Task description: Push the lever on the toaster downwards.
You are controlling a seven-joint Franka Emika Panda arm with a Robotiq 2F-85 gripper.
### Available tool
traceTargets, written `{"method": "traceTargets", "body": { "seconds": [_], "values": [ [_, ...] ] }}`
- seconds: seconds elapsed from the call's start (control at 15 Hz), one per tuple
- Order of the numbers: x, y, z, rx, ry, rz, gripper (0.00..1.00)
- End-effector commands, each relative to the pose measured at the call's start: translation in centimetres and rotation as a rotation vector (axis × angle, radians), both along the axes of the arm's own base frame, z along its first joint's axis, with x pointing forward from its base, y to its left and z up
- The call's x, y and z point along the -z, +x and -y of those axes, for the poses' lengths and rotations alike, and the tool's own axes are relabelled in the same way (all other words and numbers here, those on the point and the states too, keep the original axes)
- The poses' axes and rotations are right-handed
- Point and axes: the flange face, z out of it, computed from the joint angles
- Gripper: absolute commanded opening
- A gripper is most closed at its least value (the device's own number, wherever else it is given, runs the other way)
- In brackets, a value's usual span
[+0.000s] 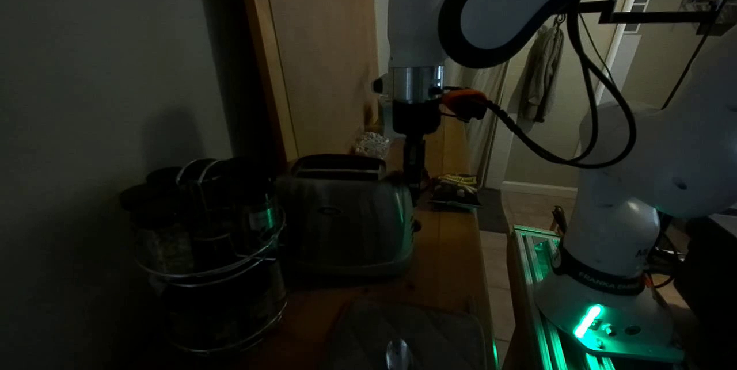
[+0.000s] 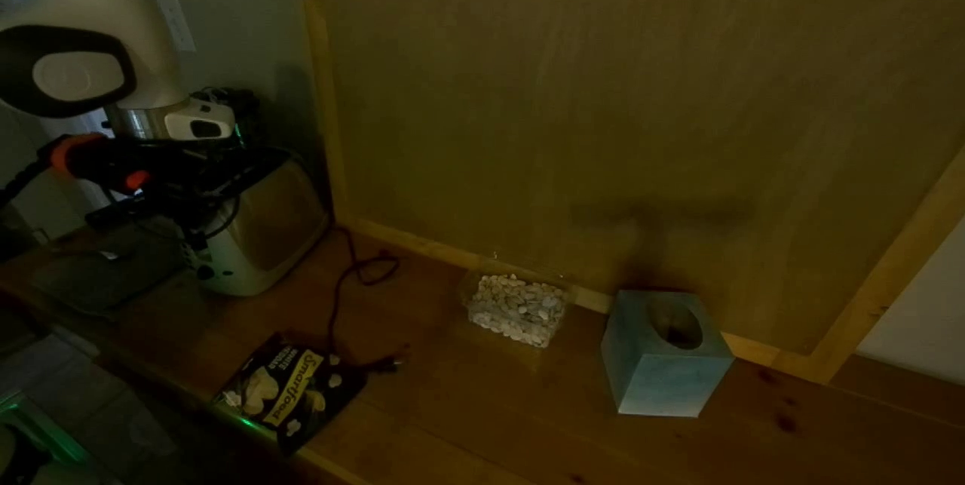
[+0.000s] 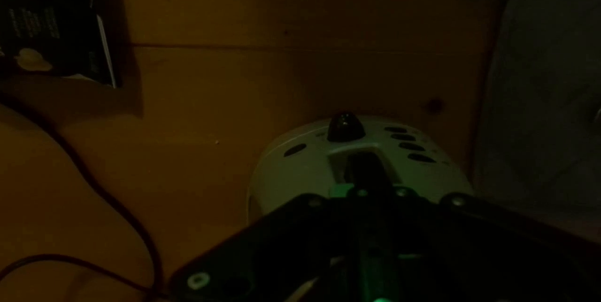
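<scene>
End effector (image 1: 414, 196), fingers together, apparently empty; toaster (image 1: 345, 226) at its eight o'clock in an exterior view.
Handling: likely rigid, slick; press straight down on the presumably sprung lever, indistinct here.

Standing on the green-lit base (image 1: 610, 312), the arm (image 1: 506, 13) arches over and out; the wrist (image 1: 417, 85) hangs upright, higher than the base and well apart from it. Beneath, the jaws point straight down, pressed together, also well clear of the base.
</scene>
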Motion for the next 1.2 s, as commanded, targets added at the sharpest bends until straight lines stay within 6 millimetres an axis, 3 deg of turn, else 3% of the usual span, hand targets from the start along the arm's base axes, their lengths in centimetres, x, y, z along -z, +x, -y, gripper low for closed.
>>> {"method": "traceTargets", "body": {
  "seconds": [0.0,1.13],
  "values": [
    [3.4,2.3,0.6,-0.002,0.02,0.016,0.0],
    [0.6,0.5,1.3,-0.017,-0.01,0.004,0.01]
  ]
}}
